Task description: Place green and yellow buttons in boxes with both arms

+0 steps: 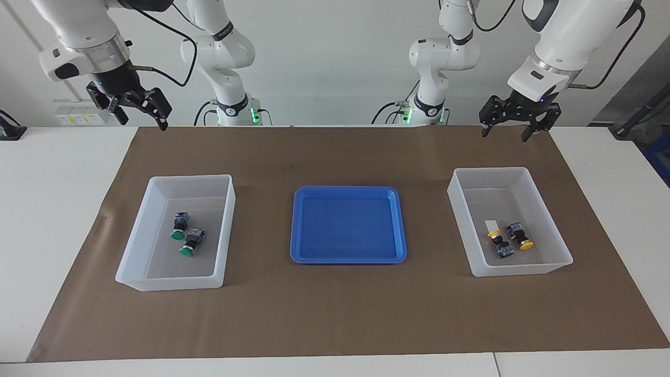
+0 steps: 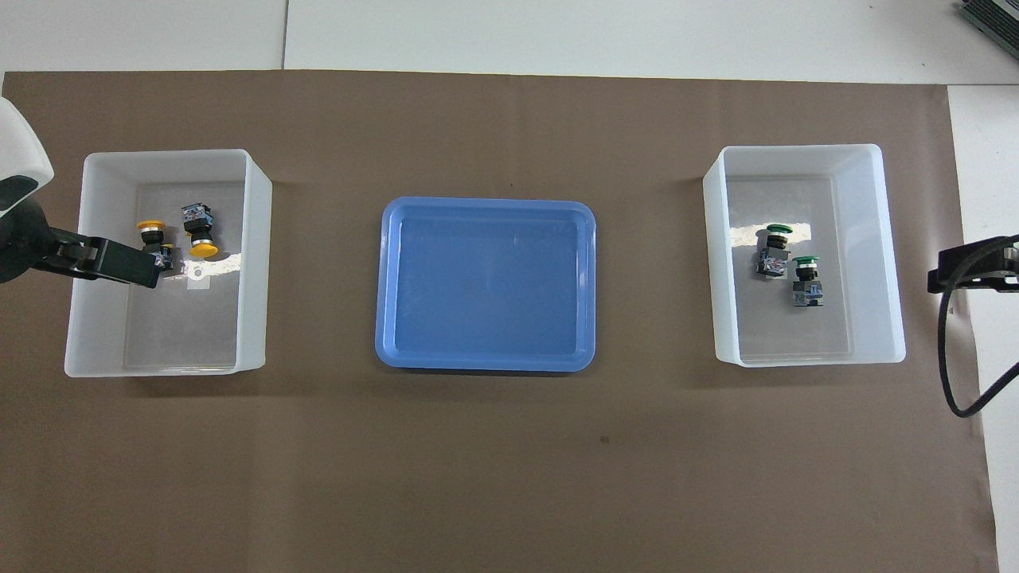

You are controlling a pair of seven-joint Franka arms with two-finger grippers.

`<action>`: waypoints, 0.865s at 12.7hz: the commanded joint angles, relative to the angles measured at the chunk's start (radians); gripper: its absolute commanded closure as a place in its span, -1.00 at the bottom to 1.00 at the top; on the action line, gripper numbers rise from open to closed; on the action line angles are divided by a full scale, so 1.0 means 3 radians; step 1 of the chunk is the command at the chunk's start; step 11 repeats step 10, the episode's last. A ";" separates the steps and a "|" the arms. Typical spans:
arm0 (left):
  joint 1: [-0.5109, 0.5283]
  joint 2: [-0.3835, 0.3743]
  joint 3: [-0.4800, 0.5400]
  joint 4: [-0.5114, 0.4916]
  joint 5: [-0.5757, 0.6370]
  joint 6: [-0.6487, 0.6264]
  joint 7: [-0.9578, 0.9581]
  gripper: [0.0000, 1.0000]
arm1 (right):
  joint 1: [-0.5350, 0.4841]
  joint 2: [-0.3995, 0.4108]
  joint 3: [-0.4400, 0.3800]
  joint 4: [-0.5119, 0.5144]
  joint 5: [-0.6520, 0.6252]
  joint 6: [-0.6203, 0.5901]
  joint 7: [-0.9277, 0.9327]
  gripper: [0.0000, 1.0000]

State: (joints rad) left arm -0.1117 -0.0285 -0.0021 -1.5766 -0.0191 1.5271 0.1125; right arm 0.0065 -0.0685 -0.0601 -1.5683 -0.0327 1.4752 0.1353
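Two green buttons (image 1: pixel 186 234) (image 2: pixel 790 265) lie in the box (image 1: pixel 172 283) (image 2: pixel 804 148) toward the right arm's end of the table. Two yellow buttons (image 1: pixel 510 239) (image 2: pixel 195 232) lie in the other box (image 1: pixel 523 269) (image 2: pixel 255 263) toward the left arm's end, next to a white label (image 1: pixel 492 225). My left gripper (image 1: pixel 505 132) (image 2: pixel 119 264) is open and empty, held high; from overhead it overlaps the rim of the yellow buttons' box. My right gripper (image 1: pixel 142 116) (image 2: pixel 967 270) is open and empty, held high beside the green buttons' box.
A shallow blue tray (image 1: pixel 348 225) (image 2: pixel 486 286) with nothing in it lies between the two boxes. All stand on a brown mat (image 1: pixel 335 314) on the white table. The arm bases stand at the robots' edge.
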 commanded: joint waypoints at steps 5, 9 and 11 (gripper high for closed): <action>-0.0006 -0.0069 0.0002 -0.0047 0.0048 -0.0038 -0.0043 -1.00 | -0.0032 0.0137 0.0027 0.0187 0.0047 -0.0101 -0.0103 -1.00; -0.0006 -0.0069 0.0002 -0.0047 0.0048 -0.0038 -0.0043 -1.00 | -0.0011 0.0096 0.0027 0.0079 0.0047 0.0150 -0.0221 -1.00; -0.0006 -0.0064 0.0002 -0.0047 0.0048 -0.0038 -0.0043 -1.00 | -0.0011 0.0096 0.0027 0.0079 0.0047 0.0140 -0.0216 -1.00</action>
